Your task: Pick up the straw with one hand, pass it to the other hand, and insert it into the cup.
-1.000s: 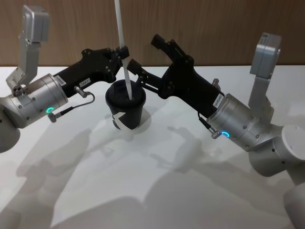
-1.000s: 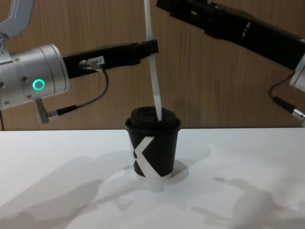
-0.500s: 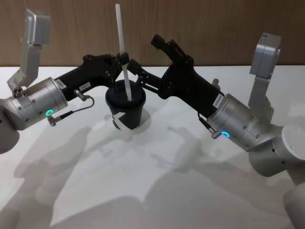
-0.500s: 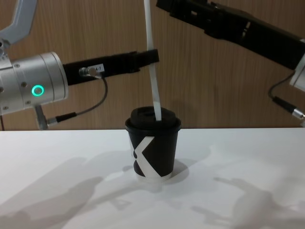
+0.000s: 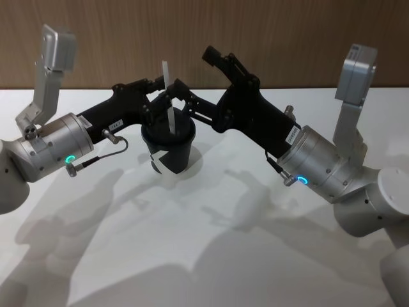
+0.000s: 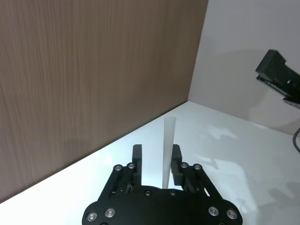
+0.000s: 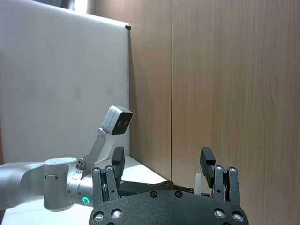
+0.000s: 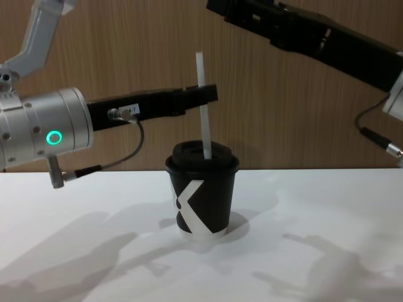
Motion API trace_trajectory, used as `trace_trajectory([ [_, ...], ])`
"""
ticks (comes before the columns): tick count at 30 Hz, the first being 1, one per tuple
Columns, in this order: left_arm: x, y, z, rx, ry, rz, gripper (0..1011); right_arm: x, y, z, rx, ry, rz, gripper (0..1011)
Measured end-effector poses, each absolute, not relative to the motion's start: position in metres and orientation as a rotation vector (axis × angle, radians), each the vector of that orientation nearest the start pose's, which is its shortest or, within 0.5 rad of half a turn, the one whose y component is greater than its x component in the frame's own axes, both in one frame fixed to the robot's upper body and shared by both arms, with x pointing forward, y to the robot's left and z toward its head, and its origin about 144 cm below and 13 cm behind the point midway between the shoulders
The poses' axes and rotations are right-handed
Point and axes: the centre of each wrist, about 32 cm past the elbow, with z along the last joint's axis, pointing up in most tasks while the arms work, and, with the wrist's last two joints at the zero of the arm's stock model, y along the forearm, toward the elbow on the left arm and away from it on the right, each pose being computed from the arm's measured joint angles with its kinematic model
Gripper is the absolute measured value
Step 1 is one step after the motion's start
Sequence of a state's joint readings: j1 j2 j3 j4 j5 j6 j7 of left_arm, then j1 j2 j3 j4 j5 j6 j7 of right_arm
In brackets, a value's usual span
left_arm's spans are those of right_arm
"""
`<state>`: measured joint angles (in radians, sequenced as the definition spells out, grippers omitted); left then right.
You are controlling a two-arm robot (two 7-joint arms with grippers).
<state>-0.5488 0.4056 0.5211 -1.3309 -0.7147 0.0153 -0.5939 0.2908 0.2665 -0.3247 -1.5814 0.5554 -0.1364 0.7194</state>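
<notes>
Gripping the straw (image 8: 202, 107) in the cup (image 8: 201, 195), left gripper (image 8: 208, 95) clamps; right gripper (image 7: 161, 164) wide.

I see bright, even overhead light; soft grey overlapping shadows of the arms fall toward me across the matte white table (image 5: 211, 256). Focus is sharp, with no glare or blur.

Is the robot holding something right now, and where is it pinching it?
The left pincer holds the straw near its upper part, with the lower end in the cup. The right pincer is open and holds nothing.
</notes>
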Motion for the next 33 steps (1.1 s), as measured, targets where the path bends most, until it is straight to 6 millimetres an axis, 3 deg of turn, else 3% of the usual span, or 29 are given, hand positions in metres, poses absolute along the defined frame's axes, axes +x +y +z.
trace_trajectory([
  [13, 0.571, 0.230, 1.228, -0.120, 0.020, 0.639, 746, 0.518, -0.204, 1.233, 0.373, -0.169, -0.519, 1001],
  [22, 0.557, 0.231, 1.219, -0.096, 0.007, 0.661, 986, 0.510, -0.204, 1.237, 0.403, -0.177, -0.574, 1001],
  [33, 0.543, 0.230, 1.213, -0.102, -0.014, 0.682, 1000, 0.486, -0.219, 1.237, 0.402, -0.151, -0.658, 1001],
])
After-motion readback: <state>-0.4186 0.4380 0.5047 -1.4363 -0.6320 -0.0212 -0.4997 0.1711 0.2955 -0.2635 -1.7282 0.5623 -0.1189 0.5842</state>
